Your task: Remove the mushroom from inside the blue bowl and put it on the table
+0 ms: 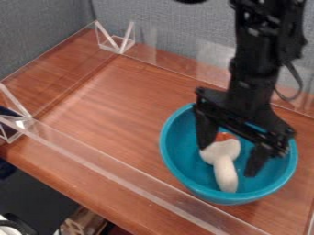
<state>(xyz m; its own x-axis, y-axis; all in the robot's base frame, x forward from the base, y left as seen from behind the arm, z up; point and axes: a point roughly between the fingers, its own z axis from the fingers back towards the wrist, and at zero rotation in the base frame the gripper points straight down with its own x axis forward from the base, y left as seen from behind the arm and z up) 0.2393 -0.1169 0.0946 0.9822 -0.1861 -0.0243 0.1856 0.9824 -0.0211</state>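
Observation:
The blue bowl [185, 162] sits on the reddish-brown table [98, 101] at the right, near the front acrylic wall. Inside it lies the mushroom [225, 166], cream stem toward the front; its orange-red cap is mostly hidden behind a finger. My black gripper [233, 142] hangs open over the bowl, pointing straight down, one fingertip low on each side of the mushroom. Nothing is between the fingers that I can see them gripping.
Low clear acrylic walls [86, 156] edge the table at the front, left and back. A clear triangular bracket [119, 39] stands at the back left corner. Bare wood stretches left of the bowl.

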